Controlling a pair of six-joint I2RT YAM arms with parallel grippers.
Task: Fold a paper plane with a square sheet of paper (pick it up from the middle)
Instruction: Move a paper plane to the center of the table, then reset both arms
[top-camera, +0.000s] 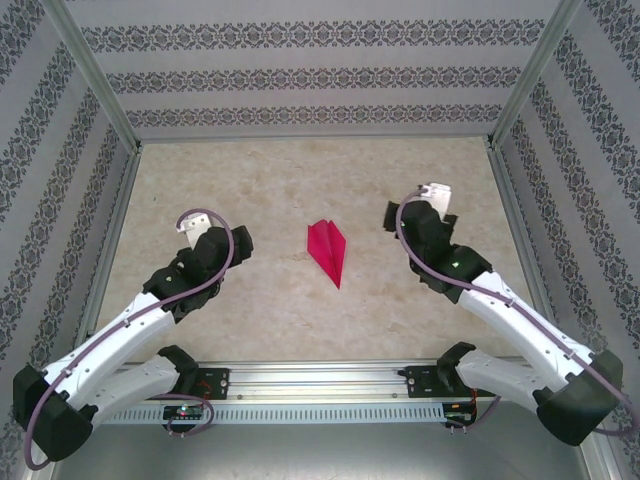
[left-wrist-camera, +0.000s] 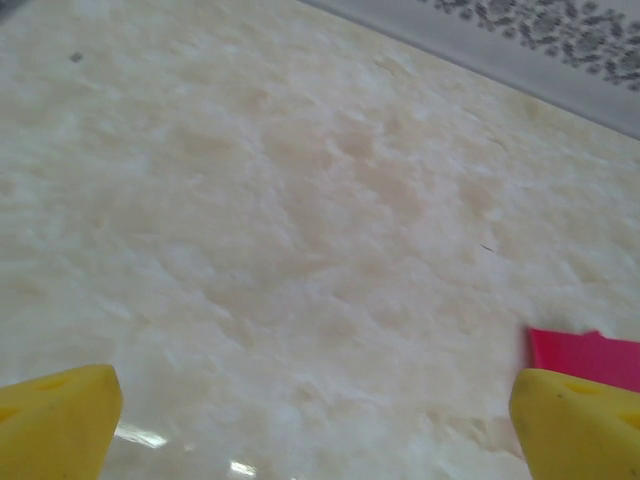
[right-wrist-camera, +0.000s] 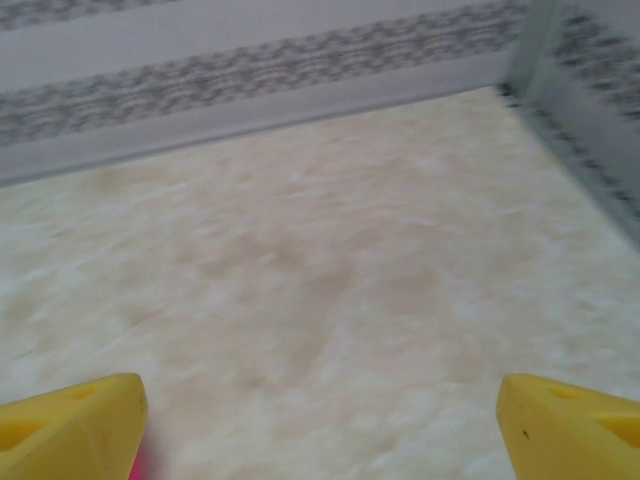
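Marbled tabletop (top-camera: 250, 180), patterned walls (top-camera: 300, 60): plane (top-camera: 328, 250) lies mid-surface between left tool (left-wrist-camera: 318, 425) and right tool (right-wrist-camera: 320, 430), both spread wide, empty; risk judged: a low sweep by either could clip the light paper, skidding or creasing it.

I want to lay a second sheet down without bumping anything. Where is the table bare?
Widest bare patch: the beige marble-look table between the patterned back wall and the magenta-pink folded paper plane. Another strip runs from plane to aluminium base rail. It is tighter beside the plane, where left gripper and right gripper flank it.
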